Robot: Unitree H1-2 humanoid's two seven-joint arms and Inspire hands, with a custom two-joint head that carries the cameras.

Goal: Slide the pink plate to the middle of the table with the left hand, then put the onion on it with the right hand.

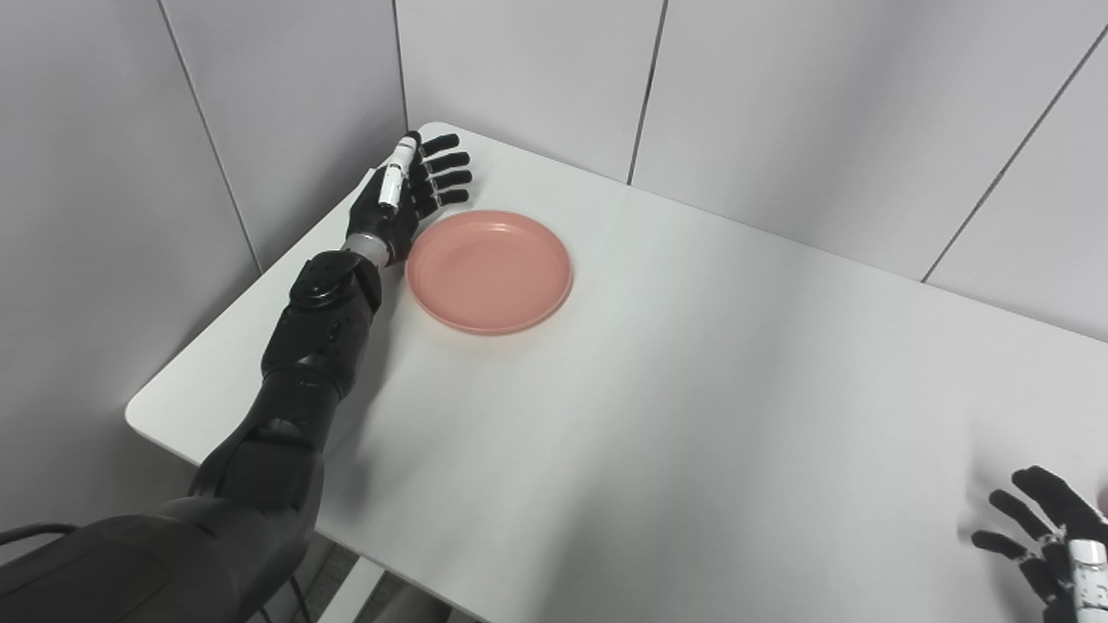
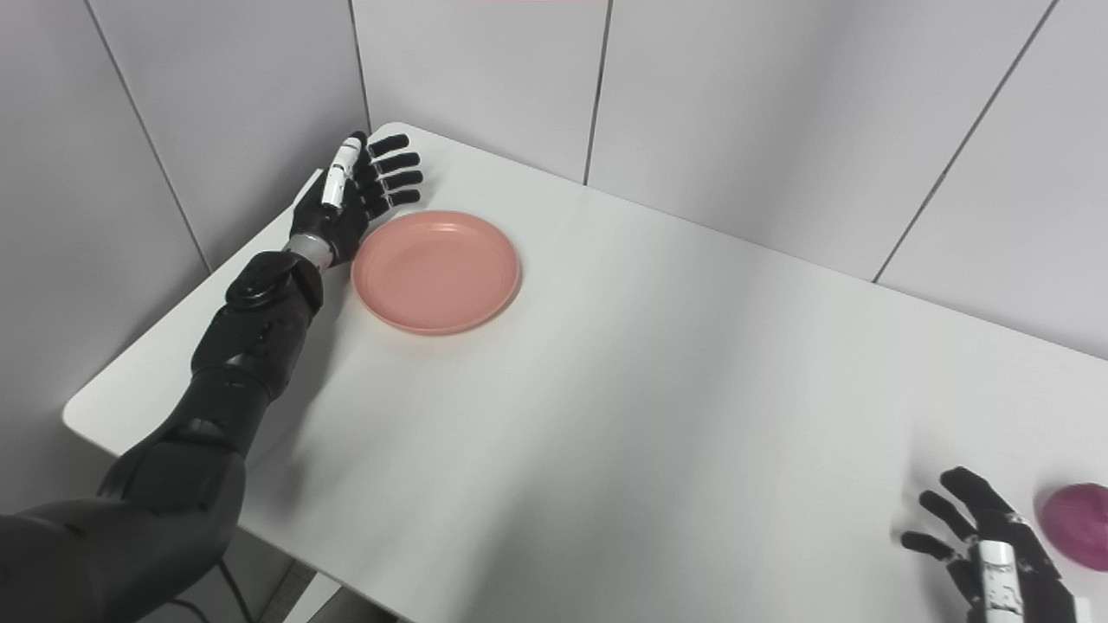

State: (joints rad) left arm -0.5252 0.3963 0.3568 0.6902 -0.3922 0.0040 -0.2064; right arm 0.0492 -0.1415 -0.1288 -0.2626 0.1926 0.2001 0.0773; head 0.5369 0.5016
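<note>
The pink plate (image 1: pixel 489 270) is sitting near the table's (image 1: pixel 692 415) far left corner, not yet slid, with the left hand (image 1: pixel 402 201) waiting beside it, fingers straight and apart, while the right hand (image 2: pixel 995 541) is hovering spread, empty, beside the onion (image 2: pixel 1076 513).

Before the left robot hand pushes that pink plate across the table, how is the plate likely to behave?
The pink plate looks like shallow, rigid plastic, so it should probably slide flat without flexing. The white table looks smooth and glossy, so it may glide easily and overshoot. The left robot hand sits at its rim, off to one side; an off-centre push could spin it.
</note>
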